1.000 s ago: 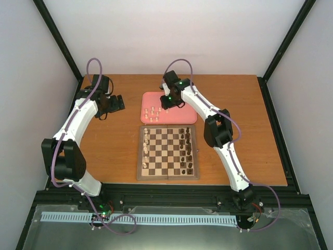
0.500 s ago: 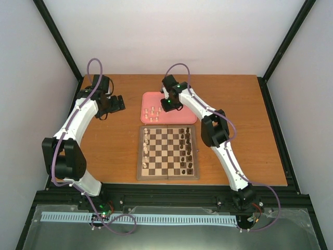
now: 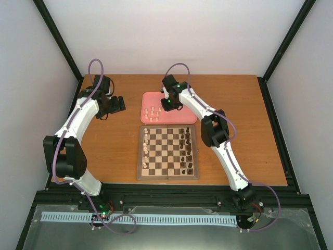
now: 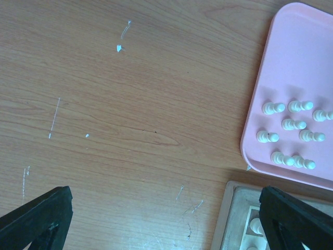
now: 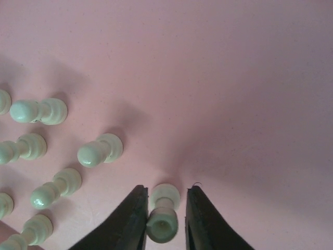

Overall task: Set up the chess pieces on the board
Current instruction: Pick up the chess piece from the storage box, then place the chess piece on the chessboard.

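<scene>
Several cream pawns stand on the pink tray; they also show in the left wrist view. My right gripper is low over the tray with its jaws on either side of one upright cream rook. The left jaw touches the rook's head and a small gap shows at the right jaw. The board holds cream pieces along its left columns and dark pieces along its right. My left gripper is wide open and empty above bare table, left of the tray.
The tray lies just behind the board's far edge. Cream pawns stand close to the left of my right gripper. The board's corner shows by my left gripper's right finger.
My right gripper has shifted slightly left and lowered onto the tray around a rook. The left arm has barely moved.
</scene>
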Available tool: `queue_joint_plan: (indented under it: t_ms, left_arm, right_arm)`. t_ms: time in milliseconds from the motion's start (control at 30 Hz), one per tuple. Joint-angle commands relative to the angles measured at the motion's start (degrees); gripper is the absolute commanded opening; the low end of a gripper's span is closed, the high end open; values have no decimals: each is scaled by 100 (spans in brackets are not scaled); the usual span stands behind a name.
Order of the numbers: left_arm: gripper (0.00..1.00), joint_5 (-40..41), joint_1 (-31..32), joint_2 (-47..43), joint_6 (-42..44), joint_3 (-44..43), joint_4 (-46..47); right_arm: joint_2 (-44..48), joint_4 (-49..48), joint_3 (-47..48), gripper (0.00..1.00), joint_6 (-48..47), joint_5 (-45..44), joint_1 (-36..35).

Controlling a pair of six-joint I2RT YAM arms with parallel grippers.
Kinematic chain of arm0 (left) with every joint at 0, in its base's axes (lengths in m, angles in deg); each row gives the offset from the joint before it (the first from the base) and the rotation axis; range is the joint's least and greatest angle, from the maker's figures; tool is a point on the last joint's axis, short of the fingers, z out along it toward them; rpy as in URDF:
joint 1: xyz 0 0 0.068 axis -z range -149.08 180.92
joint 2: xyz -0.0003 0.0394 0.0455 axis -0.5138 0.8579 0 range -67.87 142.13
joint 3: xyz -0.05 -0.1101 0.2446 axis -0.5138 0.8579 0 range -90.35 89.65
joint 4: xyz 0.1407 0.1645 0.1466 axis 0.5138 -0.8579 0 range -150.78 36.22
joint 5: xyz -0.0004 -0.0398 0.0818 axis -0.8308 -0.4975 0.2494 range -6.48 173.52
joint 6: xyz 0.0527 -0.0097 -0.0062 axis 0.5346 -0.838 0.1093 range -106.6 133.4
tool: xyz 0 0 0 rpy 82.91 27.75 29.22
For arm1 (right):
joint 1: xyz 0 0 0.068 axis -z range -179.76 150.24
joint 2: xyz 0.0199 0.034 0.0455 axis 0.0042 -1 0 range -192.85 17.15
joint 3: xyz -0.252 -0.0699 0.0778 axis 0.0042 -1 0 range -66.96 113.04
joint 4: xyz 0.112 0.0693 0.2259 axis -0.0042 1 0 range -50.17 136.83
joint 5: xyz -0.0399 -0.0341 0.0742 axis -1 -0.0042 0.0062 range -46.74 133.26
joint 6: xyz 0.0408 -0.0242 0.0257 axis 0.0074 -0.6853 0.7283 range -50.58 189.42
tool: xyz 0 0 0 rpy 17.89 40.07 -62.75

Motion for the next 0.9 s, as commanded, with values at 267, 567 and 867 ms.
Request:
queue_joint_plan:
  t_ms: [267,567,867]
  left_arm:
    - [100,-60,25,-214,15,67,-48]
    - [100,-123,21,-253,-9,113,-31]
    - [100,-191,29,-225,62,246,9]
  right_arm:
    - [189,14,127,5,-100,-64,-16]
    - [1483,144,-149,3,-179,-383,-125]
    - [3157,918,-1607,3,-36,-757,-1270]
